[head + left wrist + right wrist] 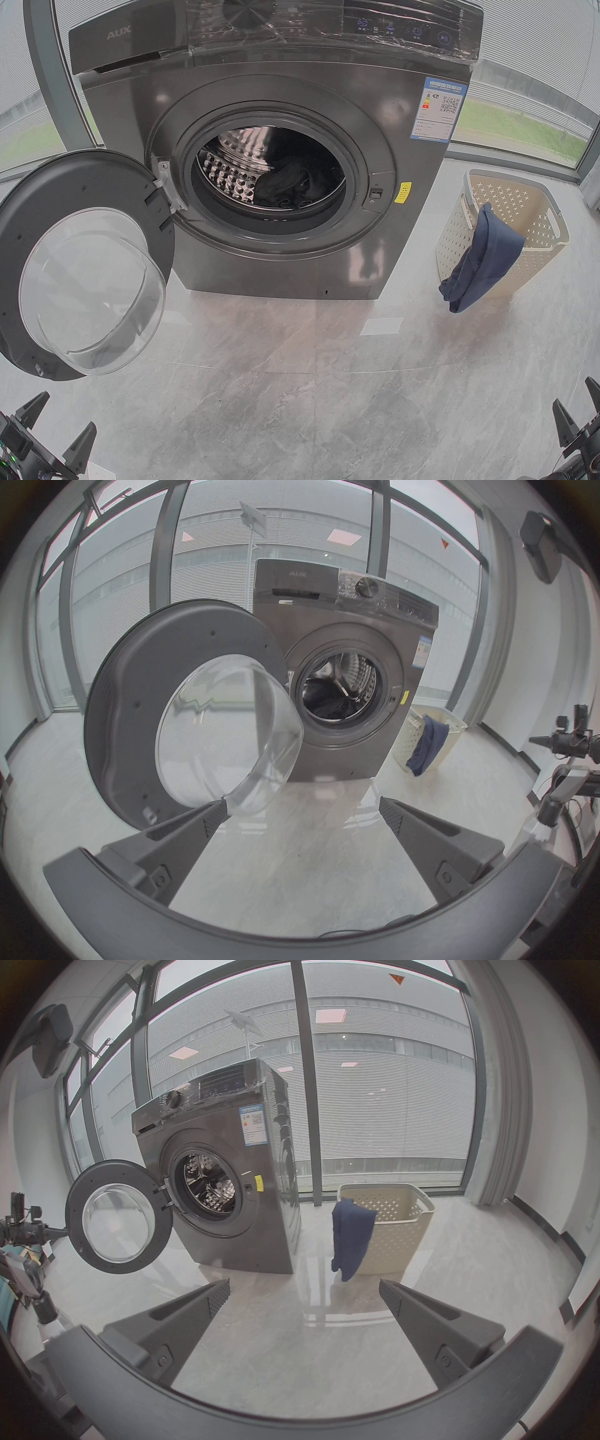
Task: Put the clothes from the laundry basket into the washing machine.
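Observation:
A grey front-loading washing machine (275,181) stands ahead, its round door (81,262) swung wide open to the left. Dark clothes (294,184) lie inside the drum. To the right stands a cream laundry basket (537,206) with a navy blue garment (484,259) draped over its front rim and hanging outside. My left gripper (59,425) is low at the near left, open and empty. Low at the near right, my right gripper (578,409) is open and empty too. Both are far from the basket and machine. The blue garment (351,1235) and basket (394,1222) appear in the right wrist view.
Glossy grey tiled floor (300,375) lies open between me and the machine. Large windows (387,1085) run behind the machine and basket. The open door juts out into the floor space on the left.

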### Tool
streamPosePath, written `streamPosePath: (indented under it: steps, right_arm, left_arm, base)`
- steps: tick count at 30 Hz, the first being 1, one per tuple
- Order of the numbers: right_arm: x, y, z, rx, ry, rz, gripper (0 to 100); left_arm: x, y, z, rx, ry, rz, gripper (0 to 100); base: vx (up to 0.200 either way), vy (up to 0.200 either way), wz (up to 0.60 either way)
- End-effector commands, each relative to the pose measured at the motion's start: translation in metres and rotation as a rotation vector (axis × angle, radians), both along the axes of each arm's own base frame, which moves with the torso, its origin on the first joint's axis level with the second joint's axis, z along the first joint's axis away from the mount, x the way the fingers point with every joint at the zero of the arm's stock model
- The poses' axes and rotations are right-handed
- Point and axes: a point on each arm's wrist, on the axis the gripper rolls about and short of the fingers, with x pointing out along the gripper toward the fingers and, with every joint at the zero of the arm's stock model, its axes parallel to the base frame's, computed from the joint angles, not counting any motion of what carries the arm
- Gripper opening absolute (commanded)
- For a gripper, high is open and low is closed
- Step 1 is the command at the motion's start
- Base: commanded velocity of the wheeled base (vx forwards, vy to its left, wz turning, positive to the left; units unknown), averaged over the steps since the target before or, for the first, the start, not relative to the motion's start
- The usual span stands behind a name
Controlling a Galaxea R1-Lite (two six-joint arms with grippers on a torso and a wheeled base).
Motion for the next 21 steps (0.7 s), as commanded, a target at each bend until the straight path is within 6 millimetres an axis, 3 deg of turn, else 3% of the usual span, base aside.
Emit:
streamPosePath:
  steps: [1,4,10,15,21]
  right_arm:
    - [-0.0091,0.0004,-0.0132,-0.04,-0.044,-0.013,100]
    - [-0.0106,0.0,-0.0151,-0.078,-0.072,-0.004,100]
    - [-0.0102,-0.002,-0.0187,-0.018,-0.045,-0.088,100]
    - [-0.0102,-0.0009,-0.0189,-0.059,-0.045,-0.04,100]
    - [-0.0102,-0.0008,-0.019,-0.054,-0.044,-0.037,100]
  left_arm:
    - [-0.0196,0.0026,-0.0188,0.004,-0.057,0.133,100]
    - [-0.023,0.0,-0.0197,0.011,-0.106,0.217,100]
    - [-0.0269,-0.0007,-0.0246,0.009,-0.115,0.182,100]
    - [-0.0269,-0.0009,-0.0246,0.021,-0.116,0.169,100]
    - [-0.0269,-0.001,-0.0246,0.021,-0.116,0.166,100]
  base:
    - [0.0,-0.2,0.0]
    - [0.0,-0.133,0.0]
    - [0.0,0.0,0.0]
    - [0.0,0.0,0.0]
    - [0.0,-0.2,0.0]
